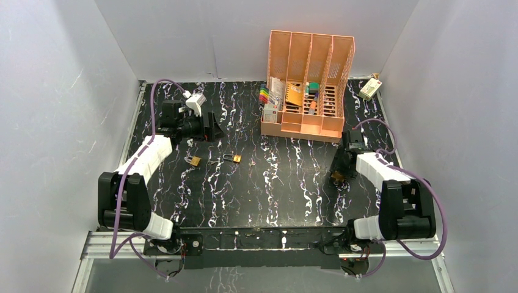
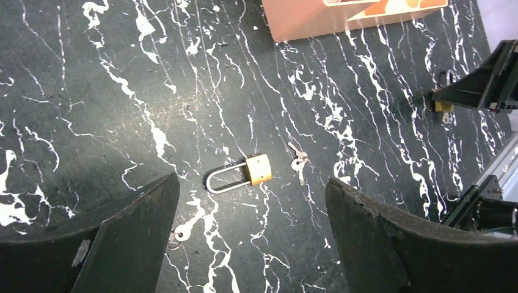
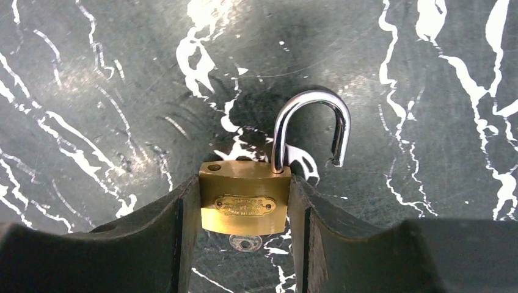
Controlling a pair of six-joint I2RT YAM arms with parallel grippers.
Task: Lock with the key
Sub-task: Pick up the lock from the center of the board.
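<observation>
Clock positions are read on the overhead view, with the table centre as hub and 12 o'clock at the far wall.

Padlocks counted: three. Keys counted: two certain, one doubtful.

The right gripper (image 1: 338, 173) is seen at 3 o'clock, down at the table (image 1: 281, 195). Its jaws are clamped on the brass body of the held padlock (image 3: 244, 204), and both fingers (image 3: 162, 244) are pressed against its sides. The shackle (image 3: 311, 128) is seen open, with one leg free of the body. A round key head (image 3: 245, 243) is seen just under the body; whether it sits in the keyhole cannot be told.

The left gripper (image 1: 214, 129) is seen at 10 o'clock, above the table, with its jaws wide apart.

The long padlock (image 2: 244, 174) is laid flat at 9 o'clock, close to the hub. The loose key (image 2: 298, 163) is found near its body, not touching. The short padlock (image 1: 193, 160) is laid farther out at 9 o'clock. A small ring-like piece (image 2: 179, 234), perhaps a key, is half hidden by a left finger.

One orange organizer (image 1: 305, 85) is noted at 1 o'clock, and one small box (image 1: 370, 89) at 2 o'clock.
</observation>
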